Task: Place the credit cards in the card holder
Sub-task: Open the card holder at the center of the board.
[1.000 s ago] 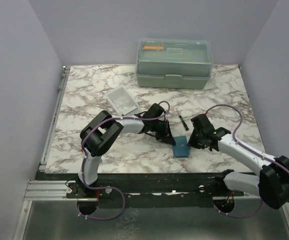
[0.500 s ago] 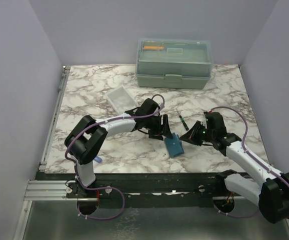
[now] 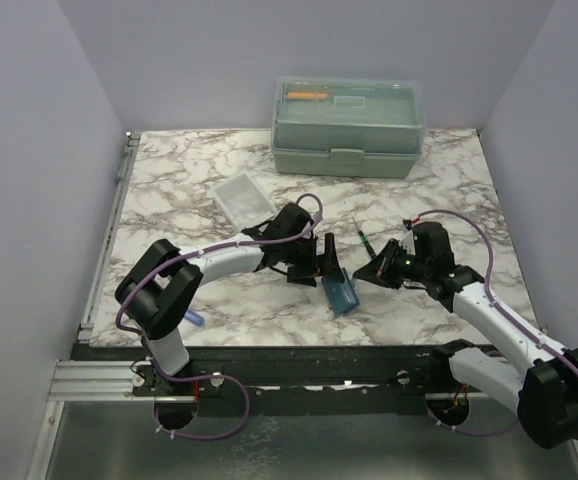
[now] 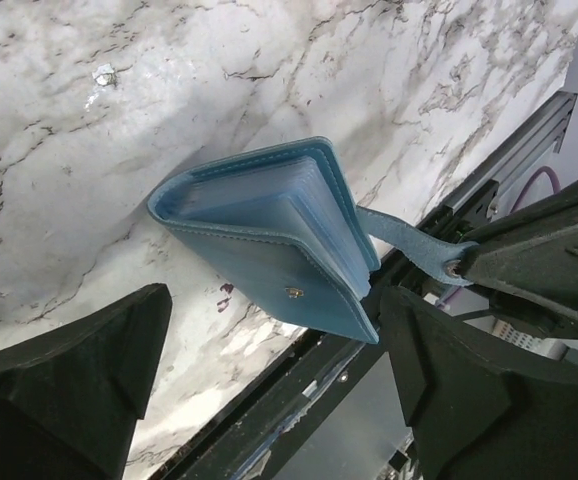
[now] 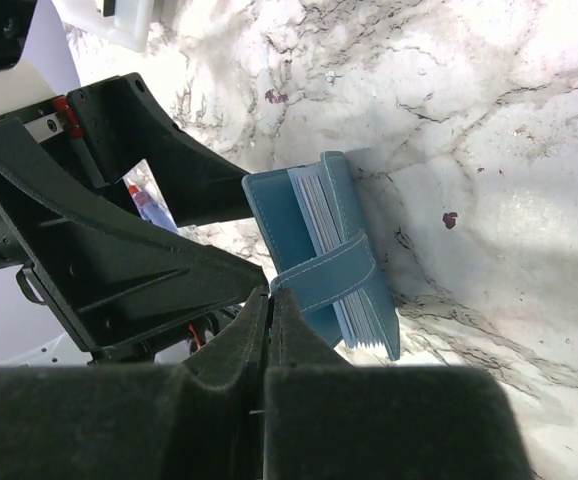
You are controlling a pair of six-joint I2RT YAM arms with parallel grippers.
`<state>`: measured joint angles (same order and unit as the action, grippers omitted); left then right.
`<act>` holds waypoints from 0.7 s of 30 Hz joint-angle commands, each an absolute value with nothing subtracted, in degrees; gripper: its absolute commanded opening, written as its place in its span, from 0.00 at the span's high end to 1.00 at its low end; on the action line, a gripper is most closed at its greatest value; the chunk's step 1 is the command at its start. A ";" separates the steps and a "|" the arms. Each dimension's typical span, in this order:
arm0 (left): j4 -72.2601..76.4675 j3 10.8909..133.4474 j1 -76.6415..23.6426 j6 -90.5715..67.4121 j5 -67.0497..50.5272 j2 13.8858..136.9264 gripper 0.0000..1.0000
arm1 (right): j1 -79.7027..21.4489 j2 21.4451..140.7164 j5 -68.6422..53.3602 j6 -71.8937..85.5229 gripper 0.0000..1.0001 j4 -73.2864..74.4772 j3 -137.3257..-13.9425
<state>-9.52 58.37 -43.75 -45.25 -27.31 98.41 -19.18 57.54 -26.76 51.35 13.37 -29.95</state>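
Note:
The card holder (image 3: 344, 296) is a blue folding case standing tilted on the marble, a little open, with pale sleeves (image 5: 319, 215) showing between its covers. My right gripper (image 5: 272, 292) is shut on the tip of its closing strap (image 5: 329, 280) and pulls the strap away from the case (image 4: 269, 240). My left gripper (image 4: 274, 300) is open, its two fingers spread wide on either side of the case without touching it. In the top view the left gripper (image 3: 325, 262) is just left of the case and the right gripper (image 3: 375, 270) just right of it. The credit cards are out of view.
A thin dark pen (image 3: 365, 241) lies behind the two grippers. A white tray (image 3: 244, 198) stands at the back left, a large pale green lidded box (image 3: 349, 128) at the far edge. A small blue object (image 3: 195, 318) lies near the left arm's base. The table's front rail (image 4: 299, 410) runs close by.
My left gripper has opened and let go of the card holder. The holder has shifted left and tipped up on its edge, while the right gripper stayed shut on the strap.

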 commanded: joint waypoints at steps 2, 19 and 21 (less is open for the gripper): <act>-9.31 57.22 -44.45 -46.61 -24.95 98.43 0.01 | -19.24 57.01 -29.80 49.29 0.99 15.64 -32.82; -12.30 56.71 -43.07 -43.01 -20.44 99.38 0.34 | -19.25 57.37 -13.68 49.50 0.99 26.58 -33.67; -12.33 56.08 -42.52 -42.69 -20.40 99.52 0.35 | -19.24 57.39 -12.35 48.41 0.98 27.56 -33.63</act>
